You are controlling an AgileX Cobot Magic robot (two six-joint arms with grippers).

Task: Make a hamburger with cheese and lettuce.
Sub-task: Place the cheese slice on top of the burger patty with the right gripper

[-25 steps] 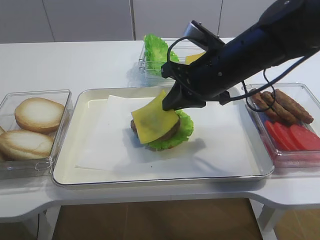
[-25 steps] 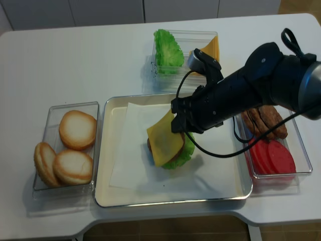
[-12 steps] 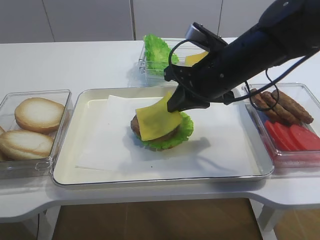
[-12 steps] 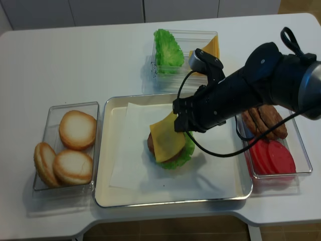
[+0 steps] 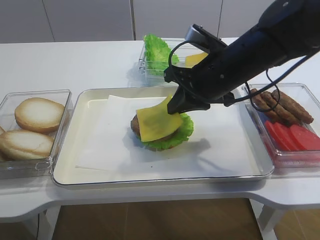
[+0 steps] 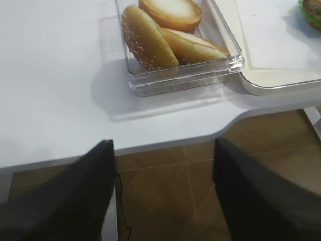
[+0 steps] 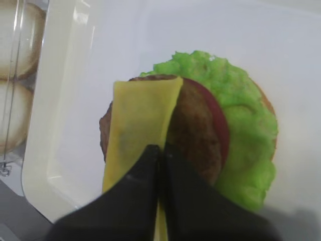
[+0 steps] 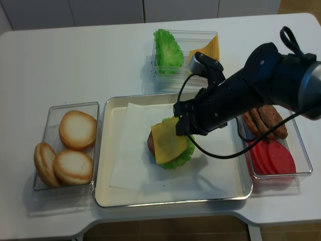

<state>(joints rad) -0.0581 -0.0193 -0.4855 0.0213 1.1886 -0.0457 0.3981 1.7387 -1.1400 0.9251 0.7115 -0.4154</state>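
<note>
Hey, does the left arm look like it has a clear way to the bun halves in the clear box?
Probably yes. The left gripper hangs off the table's edge just before the bun halves, whose box is open-topped with nothing between.

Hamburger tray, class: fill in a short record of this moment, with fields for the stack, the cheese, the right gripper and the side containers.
stack: hamburger on white paper in the tray
cheese: yellow cheese draped over the patty, one edge raised
right gripper: right gripper shut on the cheese edge
left gripper: open, off the table edge
side containers: bun halves to the left; lettuce leaves behind
</note>
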